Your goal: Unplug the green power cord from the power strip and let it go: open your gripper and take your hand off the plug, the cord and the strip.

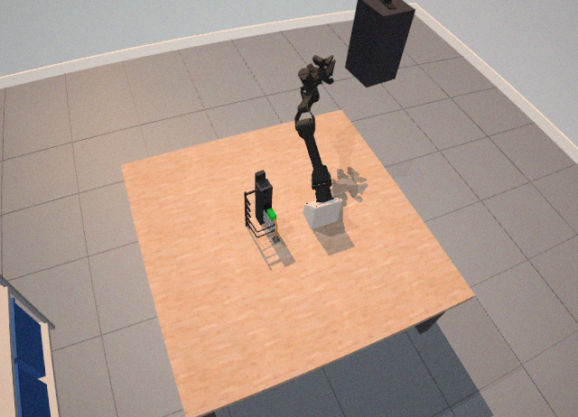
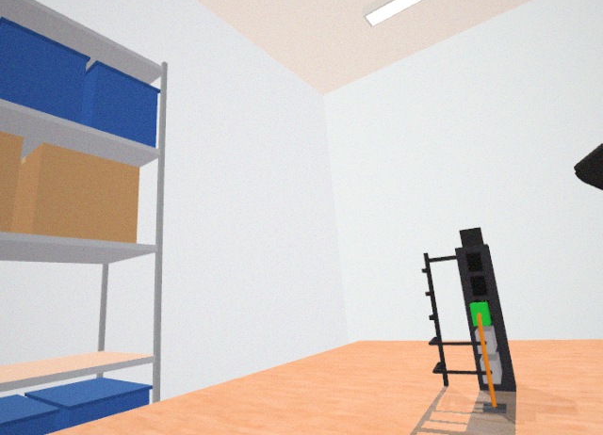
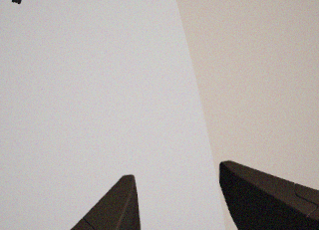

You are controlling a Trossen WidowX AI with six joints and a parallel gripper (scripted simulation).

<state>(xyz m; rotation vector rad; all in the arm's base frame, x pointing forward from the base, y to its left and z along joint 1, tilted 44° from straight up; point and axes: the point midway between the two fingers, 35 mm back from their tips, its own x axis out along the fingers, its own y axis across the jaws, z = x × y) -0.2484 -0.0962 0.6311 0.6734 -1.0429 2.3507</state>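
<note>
Hanging high above the table, pincer [image 1: 328, 66] partly open, gripping nothing, touching nothing

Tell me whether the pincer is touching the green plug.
Apart. The top view shows the pincer raised high beyond the table's far edge, while the green plug sits in the power strip mid-table.

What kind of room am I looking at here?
Probably a storeroom or workshop: metal shelving with blue bins and cardboard boxes, a tiled floor, and a wooden table carrying the arm.
</note>
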